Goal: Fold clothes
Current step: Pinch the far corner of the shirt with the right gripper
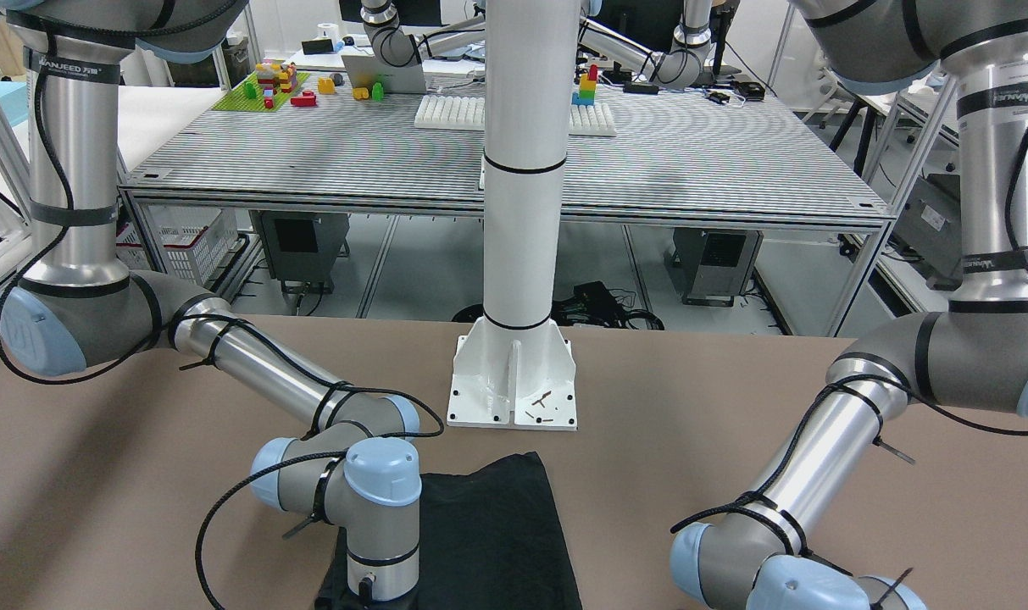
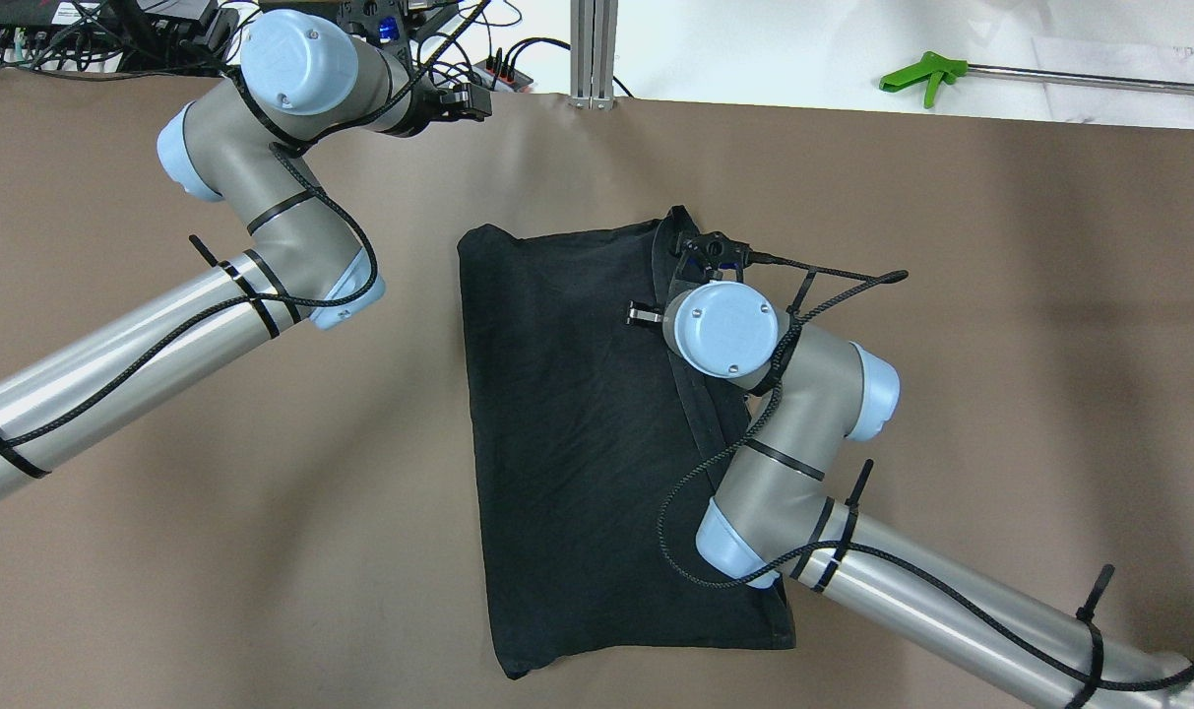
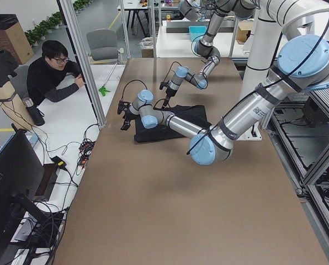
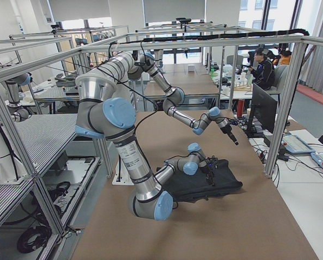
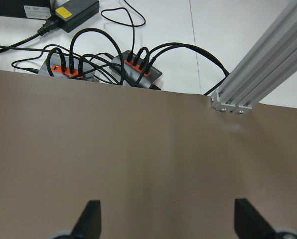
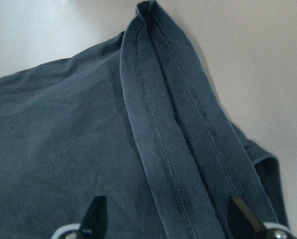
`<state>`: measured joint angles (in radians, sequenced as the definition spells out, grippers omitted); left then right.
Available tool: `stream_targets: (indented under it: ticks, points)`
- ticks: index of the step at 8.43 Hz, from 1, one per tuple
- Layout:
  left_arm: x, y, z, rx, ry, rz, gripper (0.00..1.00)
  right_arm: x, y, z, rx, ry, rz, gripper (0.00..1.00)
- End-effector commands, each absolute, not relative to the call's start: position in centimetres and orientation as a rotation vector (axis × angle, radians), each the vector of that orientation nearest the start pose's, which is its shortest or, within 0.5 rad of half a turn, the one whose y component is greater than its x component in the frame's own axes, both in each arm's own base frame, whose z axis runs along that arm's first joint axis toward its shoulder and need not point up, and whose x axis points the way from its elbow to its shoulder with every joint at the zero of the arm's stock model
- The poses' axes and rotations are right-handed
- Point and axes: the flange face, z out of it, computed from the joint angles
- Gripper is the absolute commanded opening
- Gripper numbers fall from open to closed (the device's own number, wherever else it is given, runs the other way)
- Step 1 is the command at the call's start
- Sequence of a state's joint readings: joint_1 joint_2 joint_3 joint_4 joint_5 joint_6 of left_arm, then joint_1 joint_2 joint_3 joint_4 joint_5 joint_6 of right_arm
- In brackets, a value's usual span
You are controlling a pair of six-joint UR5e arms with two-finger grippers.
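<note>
The clothes are one black garment [image 2: 577,433], lying flat as a rough rectangle in the middle of the brown table [image 2: 1000,295]; it also shows in the front view [image 1: 497,534]. A doubled, stitched hem band [image 6: 173,134] runs along its right edge up to the far corner. My right gripper [image 6: 168,224] hovers open just over that band near the far right corner, and its fingertips [image 6: 96,214] hold nothing. My left gripper [image 5: 166,221] is open and empty over bare table at the far edge, well away from the garment; the overhead view shows it [image 2: 464,101] at the top left.
An aluminium post [image 2: 594,49] stands at the table's far edge. Power strips with black cables [image 5: 103,69] lie just beyond it. A green-handled tool [image 2: 916,71] rests on the white surface further right. The white robot pedestal [image 1: 514,381] is bolted behind the garment. A person [image 3: 54,72] sits beyond the table.
</note>
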<state>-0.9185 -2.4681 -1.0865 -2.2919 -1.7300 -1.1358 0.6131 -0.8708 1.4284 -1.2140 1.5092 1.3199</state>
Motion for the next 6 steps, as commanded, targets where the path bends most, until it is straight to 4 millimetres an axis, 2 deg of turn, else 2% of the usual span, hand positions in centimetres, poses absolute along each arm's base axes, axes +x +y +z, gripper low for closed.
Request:
stream_targets:
  ticks: [1, 3, 5, 6]
  points:
    - [40.1, -72.9, 22.5, 0.597, 0.97, -0.332, 0.94, -55.3, -58.1, 26.2, 0.497, -0.711, 0.362, 0.83]
    - [40.1, -73.0, 22.6, 0.595, 0.969, -0.33, 0.94, -54.3, -59.9, 26.4, 0.534, -0.669, 0.326, 0.76]
    - [40.0, -73.0, 22.6, 0.596, 0.969, -0.332, 0.94, -56.7, -62.3, 24.4, 0.565, -0.625, 0.335, 0.71]
    - [39.7, -73.2, 22.7, 0.598, 0.964, -0.333, 0.94, -56.9, -62.4, 24.2, 0.565, -0.623, 0.335, 0.7]
